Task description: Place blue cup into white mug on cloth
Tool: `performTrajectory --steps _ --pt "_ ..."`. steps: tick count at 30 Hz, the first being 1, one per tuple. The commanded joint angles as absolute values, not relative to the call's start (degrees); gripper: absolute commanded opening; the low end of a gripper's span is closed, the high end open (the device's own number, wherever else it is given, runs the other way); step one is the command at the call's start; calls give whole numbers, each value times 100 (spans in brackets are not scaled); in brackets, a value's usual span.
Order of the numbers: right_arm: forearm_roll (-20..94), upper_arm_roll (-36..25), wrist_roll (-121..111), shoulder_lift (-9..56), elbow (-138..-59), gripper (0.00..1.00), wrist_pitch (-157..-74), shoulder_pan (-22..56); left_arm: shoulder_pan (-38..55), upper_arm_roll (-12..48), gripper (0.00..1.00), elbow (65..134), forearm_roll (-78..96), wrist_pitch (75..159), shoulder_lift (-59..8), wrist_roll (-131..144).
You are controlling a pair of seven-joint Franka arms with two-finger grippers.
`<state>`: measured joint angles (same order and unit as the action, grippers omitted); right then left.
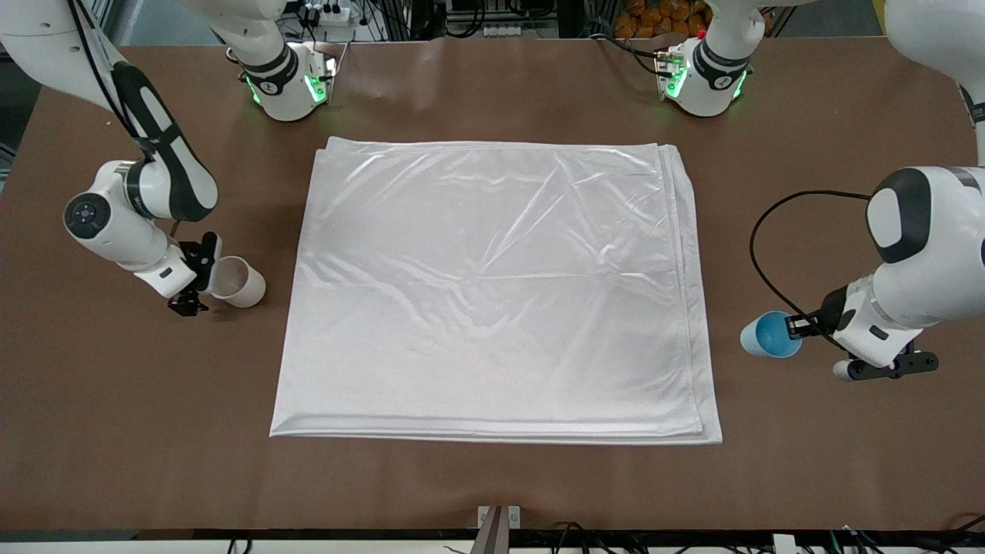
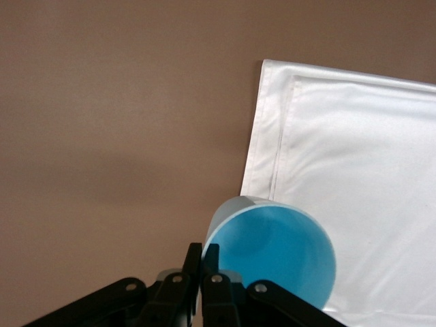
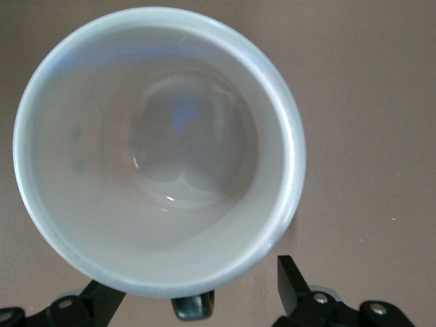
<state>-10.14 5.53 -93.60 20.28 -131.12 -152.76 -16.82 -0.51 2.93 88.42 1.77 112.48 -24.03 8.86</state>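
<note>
Blue cup [image 1: 769,335] hangs tipped at the left arm's end of the table, its sky-blue mouth angled toward the front camera, well clear of the cloth [image 1: 492,292]. Left gripper [image 1: 794,326] is clamped on the cup's rim; in the left wrist view both black fingers [image 2: 211,269] sit pressed together on the wall of the cup [image 2: 276,255], one inside and one outside. The cup hangs well above the table.

White mug [image 1: 237,282] is at the right arm's end of the table, just beside the cloth's edge, standing upright, mouth turned toward the right gripper [image 1: 202,273]. That gripper is still open around the mug's rim. The right wrist view looks straight into the mug [image 3: 160,150]: pale glossy interior, bare, with a dark finger [image 3: 193,305] against the outside of the rim and another finger standing apart from the mug.

Cloth lies flat in the middle of the brown table [image 1: 492,485], shiny white, creased, with layered edges showing along the side toward the left arm. Nothing rests on it.

No readable brand, label or writing on cup, mug or cloth. Green lights glow at both arm bases.
</note>
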Motion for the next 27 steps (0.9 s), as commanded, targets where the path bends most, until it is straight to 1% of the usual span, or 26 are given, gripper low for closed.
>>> performTrajectory --steps 1,4,6,8,11,15,17,21,23,24,26,27 --pt "-1081 598 -9466 2030 -13175 93 -15390 -1775 -17 369 0 8815 316 11127 -2268 1011" --pt "-1081 598 -9536 2030 -13175 85 -15390 -1775 -9 378 0 8815 316 11127 -2259 1098" --pt "-1081 606 -9597 2030 -13175 74 -15390 -1775 -9 395 0 8815 316 11127 -2259 1221" --pt "-1081 598 -9624 2030 -13175 71 -15390 -1775 -9 465 0 8815 308 11127 -2241 1318" --pt "-1081 606 -9633 2030 -13175 61 -15390 -1775 -9 536 0 8815 308 11127 -2232 1441" --pt "-1081 606 -9703 2030 -13175 43 -15390 -1784 -9 554 0 8815 299 11127 -2232 1512" --pt "-1081 606 -9738 2022 -13175 31 -15381 -1775 0 571 0 8815 299 11127 -2232 1520" --pt "-1081 606 -9756 1995 -13166 11 -15381 -1793 -9 615 0 8815 281 11127 -2224 1547" --pt "-1081 606 -9756 1969 -13166 5 -15372 -1802 -9 615 0 8815 281 11127 -2224 1547" --pt "-1081 615 -9756 1960 -13166 5 -15363 -1828 -9 615 0 8815 281 11127 -2224 1556" --pt "-1081 615 -9765 1960 -13157 0 -15355 -1872 -9 624 0 8815 281 11127 -2224 1556" --pt "-1081 615 -9765 1943 -13157 0 -15346 -1881 -9 624 0 8815 281 11127 -2224 1556"
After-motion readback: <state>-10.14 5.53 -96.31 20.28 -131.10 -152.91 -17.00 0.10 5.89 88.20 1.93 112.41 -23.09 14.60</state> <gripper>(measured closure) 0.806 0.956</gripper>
